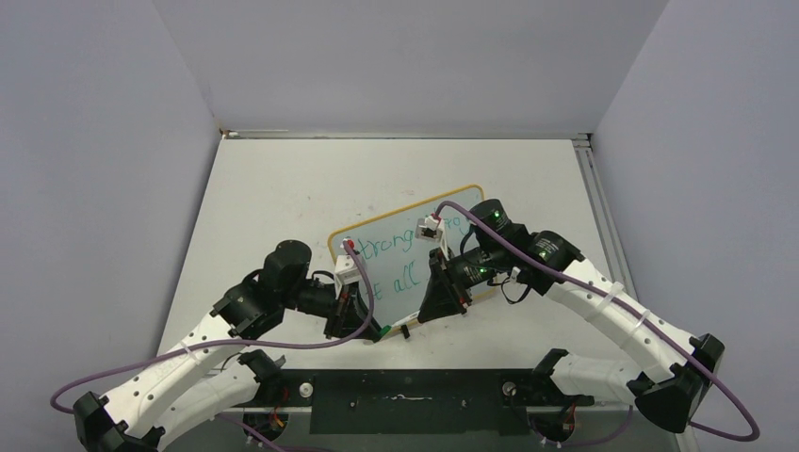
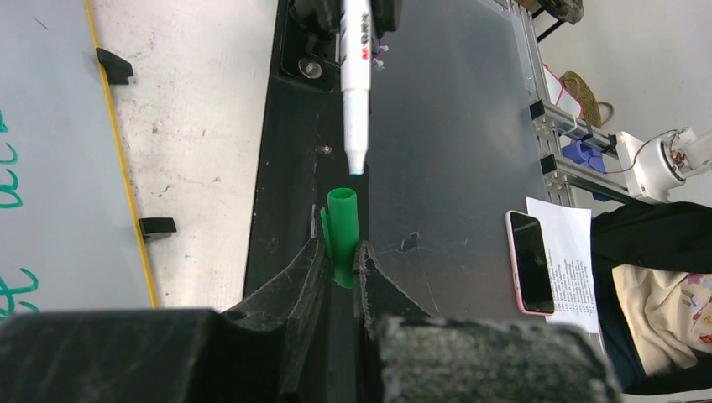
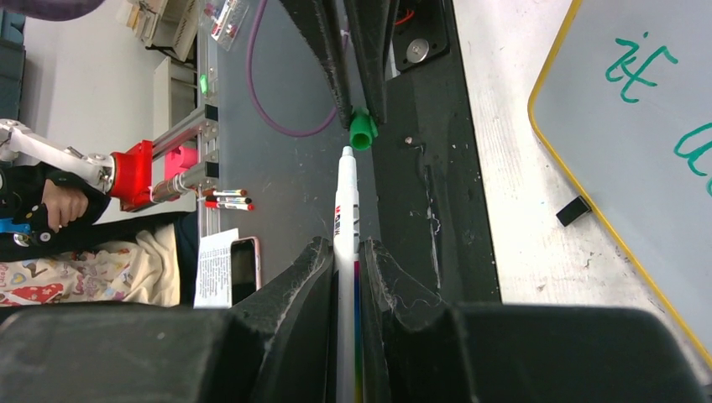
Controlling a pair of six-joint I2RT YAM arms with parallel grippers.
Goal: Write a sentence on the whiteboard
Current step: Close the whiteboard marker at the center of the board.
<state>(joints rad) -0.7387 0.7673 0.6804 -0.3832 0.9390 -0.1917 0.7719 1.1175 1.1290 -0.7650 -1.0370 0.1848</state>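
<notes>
The whiteboard [image 1: 400, 268], yellow-framed, lies tilted mid-table with the green sentence [image 1: 396, 247] on it, partly hidden by both arms. Its edge and letters also show in the left wrist view as whiteboard [image 2: 50, 126] and in the right wrist view as whiteboard [image 3: 638, 151]. My left gripper [image 2: 340, 249] is shut on a green marker cap [image 2: 342, 231]. My right gripper [image 3: 346, 249] is shut on a white marker [image 3: 345, 197]. Over the table near the board's front edge, the marker's tip points at the cap's open end across a small gap. Seen from the left wrist, the marker [image 2: 356, 84] comes from above.
A black base plate [image 1: 405, 388] runs along the table's near edge. Black clips [image 2: 113, 65] sit on the board's frame. Off the table lie a pink phone [image 2: 531, 260] on paper and spare markers [image 3: 227, 198]. Purple cables [image 1: 283, 347] trail from both wrists.
</notes>
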